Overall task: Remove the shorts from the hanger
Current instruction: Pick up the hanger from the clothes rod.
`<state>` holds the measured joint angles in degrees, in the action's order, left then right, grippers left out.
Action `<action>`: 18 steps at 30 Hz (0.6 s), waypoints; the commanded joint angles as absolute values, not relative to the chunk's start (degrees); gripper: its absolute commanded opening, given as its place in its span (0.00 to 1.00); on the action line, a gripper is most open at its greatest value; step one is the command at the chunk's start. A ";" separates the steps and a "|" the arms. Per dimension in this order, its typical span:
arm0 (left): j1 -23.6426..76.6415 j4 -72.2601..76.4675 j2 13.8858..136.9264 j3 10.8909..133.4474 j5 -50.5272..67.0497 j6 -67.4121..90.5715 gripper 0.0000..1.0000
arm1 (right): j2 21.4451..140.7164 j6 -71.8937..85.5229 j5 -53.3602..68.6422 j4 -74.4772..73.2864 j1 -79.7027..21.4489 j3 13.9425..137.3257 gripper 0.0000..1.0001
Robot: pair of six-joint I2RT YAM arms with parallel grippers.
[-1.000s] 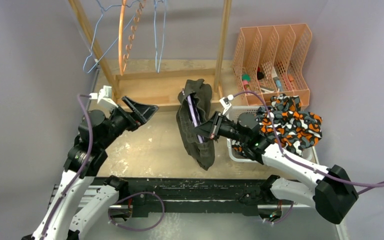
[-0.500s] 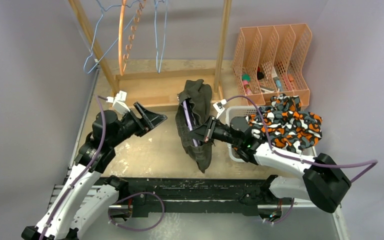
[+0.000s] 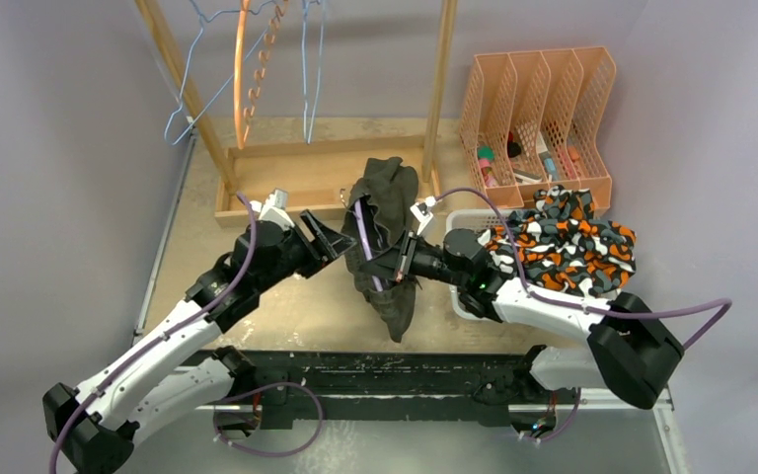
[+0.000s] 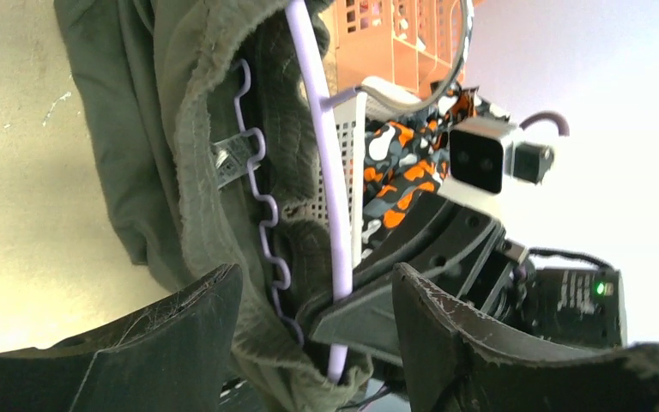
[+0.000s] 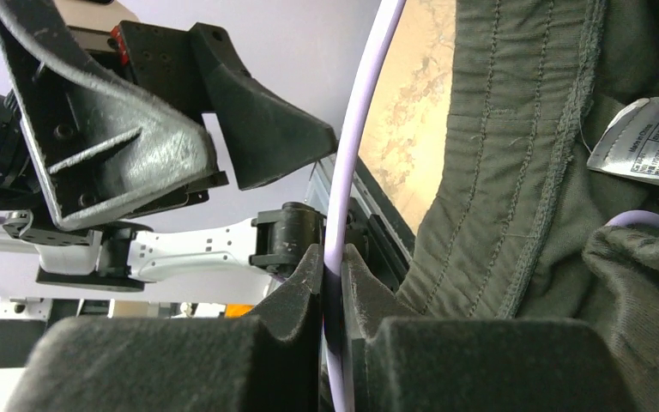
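Olive-green shorts [image 3: 390,212] hang crumpled on a lavender hanger [image 3: 365,232] held above the table's middle. My right gripper [image 3: 396,265] is shut on the hanger's thin bar [image 5: 356,129], with the shorts' waistband [image 5: 515,154] just to its right. My left gripper [image 3: 341,240] is open right at the shorts' left side. In the left wrist view its jaws [image 4: 316,279] straddle the waistband of the shorts [image 4: 163,129] and the end of the hanger [image 4: 313,112], without pinching them. Orange-black-white camo shorts [image 3: 563,242] lie piled at the right.
A white basket [image 3: 462,301] under the camo pile stands by the right arm. An orange file organizer [image 3: 538,109] sits at the back right. A wooden rack [image 3: 286,163] at the back carries bare wire hangers [image 3: 306,69].
My left arm has swung right, up to the olive shorts, and its jaws have narrowed somewhat. The right gripper has carried the hanger slightly left, still shut on it.
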<state>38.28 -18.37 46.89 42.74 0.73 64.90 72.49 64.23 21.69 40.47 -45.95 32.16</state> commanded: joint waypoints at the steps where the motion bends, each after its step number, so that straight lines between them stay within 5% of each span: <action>1: 38.63 -9.00 49.04 41.63 -3.71 71.93 0.63 | 72.77 62.94 21.46 45.77 -47.09 35.89 0.00; 18: 43.95 -8.88 58.01 44.59 -5.67 69.80 0.47 | 73.78 61.80 22.13 45.39 -48.65 36.76 0.00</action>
